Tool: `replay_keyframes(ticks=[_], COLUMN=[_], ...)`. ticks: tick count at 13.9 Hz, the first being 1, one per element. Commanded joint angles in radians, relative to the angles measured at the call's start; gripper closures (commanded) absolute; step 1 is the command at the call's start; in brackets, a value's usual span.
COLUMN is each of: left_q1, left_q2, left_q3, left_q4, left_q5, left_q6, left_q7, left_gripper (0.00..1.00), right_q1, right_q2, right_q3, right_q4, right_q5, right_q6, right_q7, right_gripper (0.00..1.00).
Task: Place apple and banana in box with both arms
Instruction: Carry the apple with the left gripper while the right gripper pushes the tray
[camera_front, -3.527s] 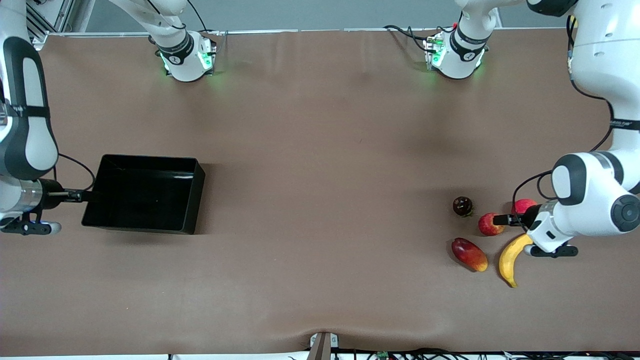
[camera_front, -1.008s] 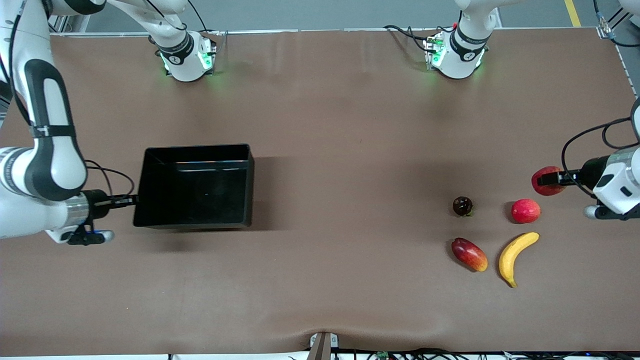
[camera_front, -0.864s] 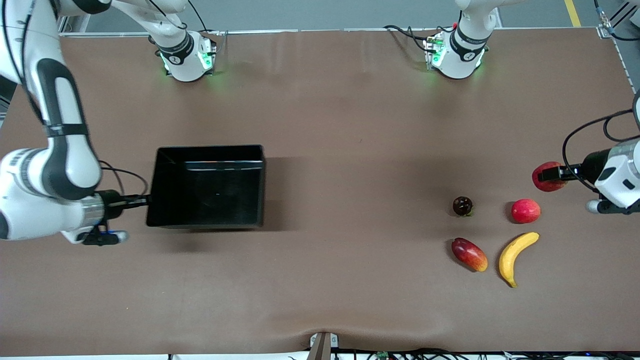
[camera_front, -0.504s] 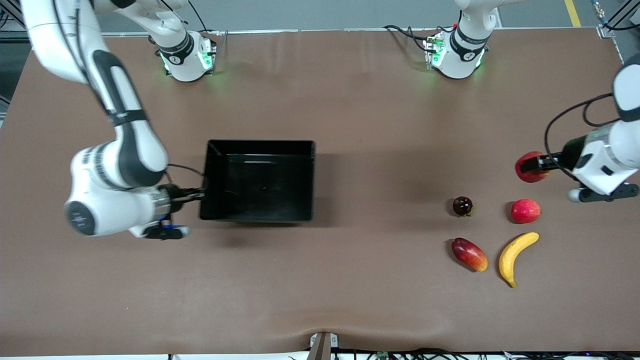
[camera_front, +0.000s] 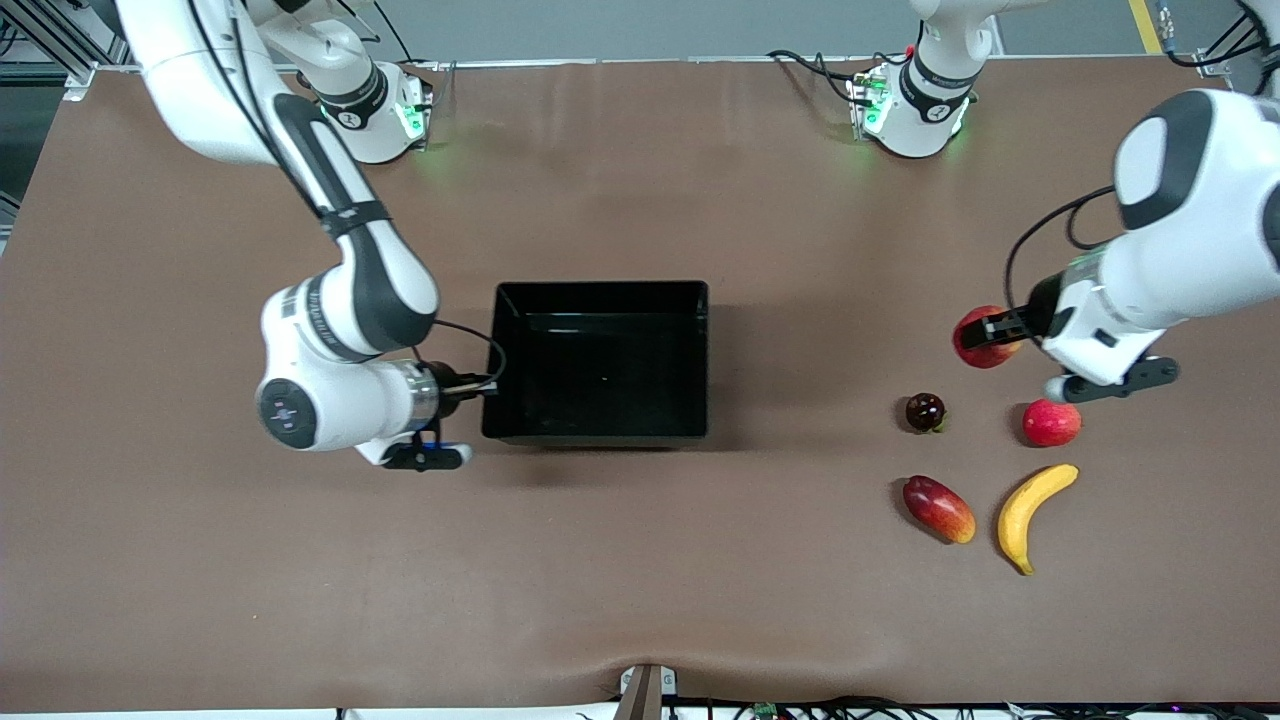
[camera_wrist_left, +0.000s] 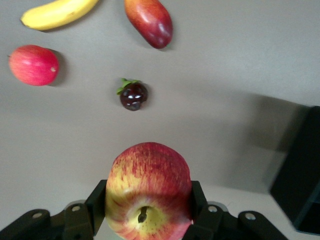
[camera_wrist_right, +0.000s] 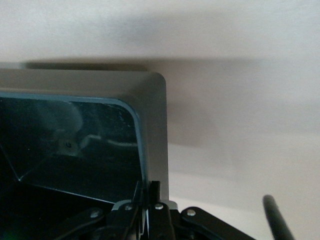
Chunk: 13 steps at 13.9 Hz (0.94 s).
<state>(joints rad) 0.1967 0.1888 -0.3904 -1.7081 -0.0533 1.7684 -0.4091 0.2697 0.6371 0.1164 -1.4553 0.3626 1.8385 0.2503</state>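
Observation:
My left gripper is shut on the apple, red with yellow streaks, and holds it in the air over the table beside the other fruit. In the left wrist view the apple fills the space between the fingers of the left gripper. The banana lies on the table nearest the front camera and also shows in the left wrist view. My right gripper is shut on the end wall of the black box at mid-table. In the right wrist view the right gripper pinches the box rim.
A pinkish-red round fruit, a dark round fruit and an oblong red-and-yellow fruit lie near the banana at the left arm's end of the table. The box shows at the edge of the left wrist view.
My right gripper has moved the box from the right arm's end to mid-table. My left gripper has picked up the apple and carried it toward the middle.

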Motion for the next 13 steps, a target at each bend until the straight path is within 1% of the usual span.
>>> replay_keyframes(ticks=[1,3,4,6,7,8,9,11,12,13], left_q1=[0.003,0.003,0.003,-0.028,-0.057,-0.087,-0.111,-0.161,-0.204,-0.236], left_q2=[-0.019,0.000,0.015,0.040,0.046,0.050,0.061,0.101,0.116,0.144], left_q3=[-0.066,-0.117,-0.142,-0.168,-0.168,-0.168,-0.168,-0.171,-0.168,-0.166], left_q4=[-0.109,-0.180,-0.206,-0.220,-0.234,-0.255,-0.278,-0.282,-0.272,-0.262], left_q5=[0.018,0.014,0.013,0.013,0.013,0.013,0.013,0.013,0.013,0.018], left_q6=[0.118,0.239,0.291,0.328,0.354,0.396,0.443,0.503,0.528,0.545], left_q7=[-0.113,-0.209,-0.252,-0.313,-0.353,-0.387,-0.420,-0.511,-0.560,-0.595], left_gripper=[1.00,1.00,1.00,1.00,1.00,1.00,1.00,1.00,1.00,1.00], right_q1=[0.092,0.134,0.144,0.164,0.164,0.164,0.164,0.166,0.160,0.152], right_q2=[0.027,0.062,0.078,0.095,0.101,0.102,0.098,0.084,0.070,0.047], right_q3=[-0.011,-0.011,-0.011,-0.011,-0.011,-0.011,-0.012,-0.014,-0.014,-0.015], right_q4=[0.006,0.006,0.006,0.006,0.006,0.006,0.007,0.012,0.012,0.015], right_q5=[0.038,0.036,0.038,0.036,0.036,0.036,0.021,0.021,0.021,0.021], right_q6=[0.085,0.163,0.182,0.212,0.214,0.214,0.214,0.202,0.196,0.159], right_q7=[0.073,0.102,0.104,0.109,0.113,0.118,0.115,0.112,0.110,0.112], right_gripper=[1.00,1.00,1.00,1.00,0.82,0.26,0.00,0.00,0.00,0.00])
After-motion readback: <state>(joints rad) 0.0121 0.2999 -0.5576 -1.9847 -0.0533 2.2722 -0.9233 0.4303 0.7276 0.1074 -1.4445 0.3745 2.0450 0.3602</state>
